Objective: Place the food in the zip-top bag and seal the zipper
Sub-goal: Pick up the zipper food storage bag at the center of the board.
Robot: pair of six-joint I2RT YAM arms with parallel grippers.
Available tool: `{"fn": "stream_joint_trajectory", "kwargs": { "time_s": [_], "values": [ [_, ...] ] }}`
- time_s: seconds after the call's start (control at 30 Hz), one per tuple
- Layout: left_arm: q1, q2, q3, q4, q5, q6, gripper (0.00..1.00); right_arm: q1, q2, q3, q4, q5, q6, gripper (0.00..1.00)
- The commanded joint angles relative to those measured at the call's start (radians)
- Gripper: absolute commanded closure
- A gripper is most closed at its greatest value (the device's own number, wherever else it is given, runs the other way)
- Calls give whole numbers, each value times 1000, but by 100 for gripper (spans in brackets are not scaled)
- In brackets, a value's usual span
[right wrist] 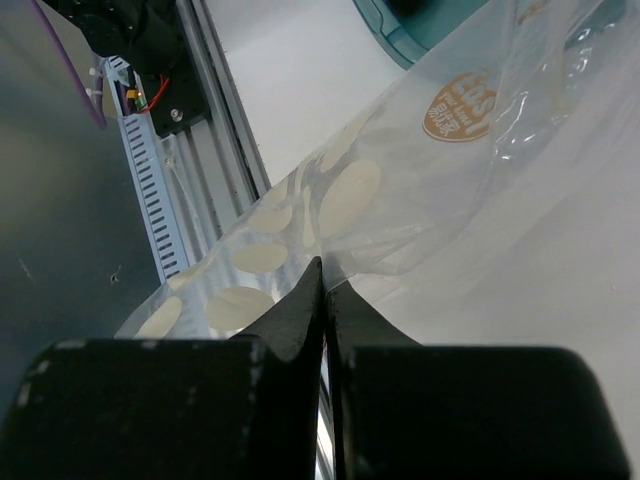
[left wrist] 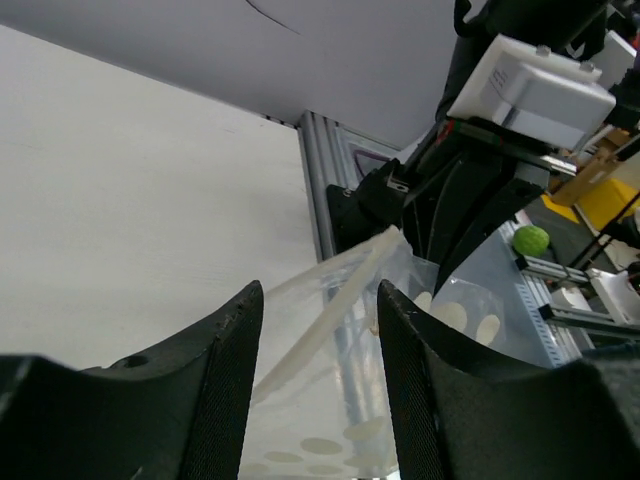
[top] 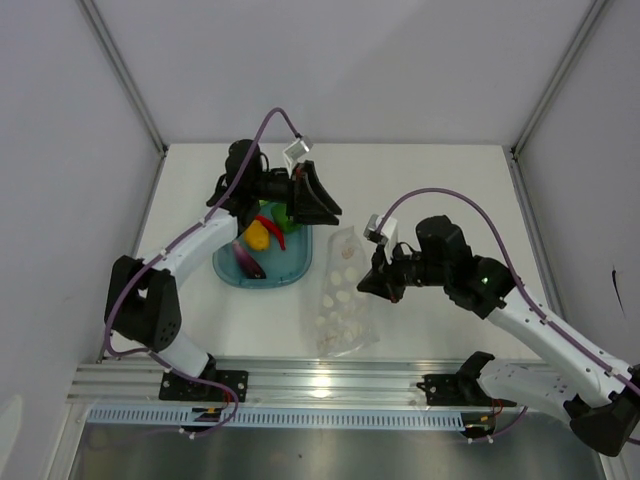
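Observation:
The zip-top bag (top: 342,295) is clear with white dots and hangs in the air right of the tub, its far end raised. My right gripper (top: 370,284) is shut on the bag's right edge; in the right wrist view the fingertips (right wrist: 312,290) pinch the plastic (right wrist: 400,190). My left gripper (top: 322,210) is open at the bag's far end. In the left wrist view the zipper strip (left wrist: 335,305) runs between its open jaws (left wrist: 320,300) without touching either finger. The food lies in the teal tub: yellow piece (top: 257,237), red chili (top: 270,224), green piece (top: 283,214), purple piece (top: 248,259).
The teal tub (top: 290,275) stands left of the bag, partly under the left arm; its corner shows in the right wrist view (right wrist: 400,35). An aluminium rail (top: 330,380) runs along the table's near edge. White walls close the sides and back.

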Motion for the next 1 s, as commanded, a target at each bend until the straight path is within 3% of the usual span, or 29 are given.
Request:
{"fn": "stream_joint_trajectory", "kwargs": {
  "time_s": [0.0,0.27,0.47,0.53,0.67,0.77,0.8,0.9,0.97],
  "values": [
    [1,-17,-73,208,82,-90,48,-4,-30,46,15,-14,3,100],
    [-36,-2,-114,194,75,-72,48,-8,-42,65,14,-21,0,100],
    [-45,-5,-145,179,76,-50,56,-16,-53,73,2,-9,-3,100],
    [-46,-17,-151,135,64,-23,62,-19,-58,68,2,-3,-2,100],
    [-48,-56,-154,15,1,59,99,-25,-56,71,-3,29,17,100],
    [-57,-128,-151,-91,-112,179,100,-31,-53,69,-6,68,47,100],
    [-72,-149,-144,-190,-204,230,99,-33,-47,69,-11,81,58,97],
    [-89,-198,-99,-255,-302,327,99,-44,-24,88,-38,108,112,87],
    [-92,-228,-84,-254,-333,346,99,-47,-13,118,-66,172,162,63]
  ]
}}
